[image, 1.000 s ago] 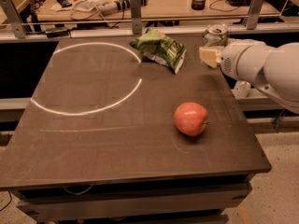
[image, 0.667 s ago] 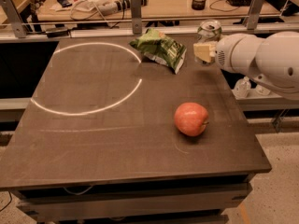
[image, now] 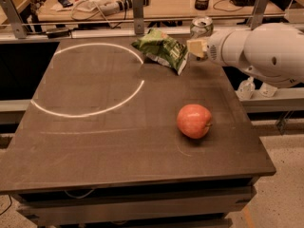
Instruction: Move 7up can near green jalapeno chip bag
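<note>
Since a second earlier my gripper (image: 197,42) had travelled left along the far edge of the bench (image: 118,141), and the 7up can (image: 202,26) had come with it. My gripper was closed on the can, which stood upright with its silver top showing above one pale finger (image: 196,46). The green jalapeno chip bag (image: 161,49) lay crumpled just to the left of my gripper, close to the can; I could not tell whether they touched. A red apple (image: 194,121) sat well apart, nearer the front than my gripper. A white ring (image: 90,113) on the bench lay farther left, beyond the bag.
</note>
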`<action>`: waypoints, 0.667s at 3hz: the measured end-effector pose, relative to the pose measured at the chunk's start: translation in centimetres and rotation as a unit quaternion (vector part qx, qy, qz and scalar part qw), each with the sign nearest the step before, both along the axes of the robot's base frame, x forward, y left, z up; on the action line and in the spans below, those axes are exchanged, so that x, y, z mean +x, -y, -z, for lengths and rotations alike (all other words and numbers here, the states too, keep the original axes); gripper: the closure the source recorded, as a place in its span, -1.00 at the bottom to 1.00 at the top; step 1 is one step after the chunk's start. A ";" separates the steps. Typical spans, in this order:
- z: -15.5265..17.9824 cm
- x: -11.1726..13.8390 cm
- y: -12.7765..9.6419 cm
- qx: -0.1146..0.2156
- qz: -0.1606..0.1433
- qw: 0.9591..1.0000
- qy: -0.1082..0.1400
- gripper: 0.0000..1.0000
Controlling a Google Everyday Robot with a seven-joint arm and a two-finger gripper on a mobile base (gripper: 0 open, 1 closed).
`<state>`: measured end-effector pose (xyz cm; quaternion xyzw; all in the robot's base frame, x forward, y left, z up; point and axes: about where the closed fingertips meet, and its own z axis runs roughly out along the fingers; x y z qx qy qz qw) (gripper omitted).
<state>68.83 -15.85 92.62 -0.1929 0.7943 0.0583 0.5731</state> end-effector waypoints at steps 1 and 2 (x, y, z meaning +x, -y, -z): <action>0.7 0.6 -0.5 0.004 -0.001 1.000 -0.002 1.00; 1.0 1.1 -0.6 0.020 0.001 1.000 0.004 1.00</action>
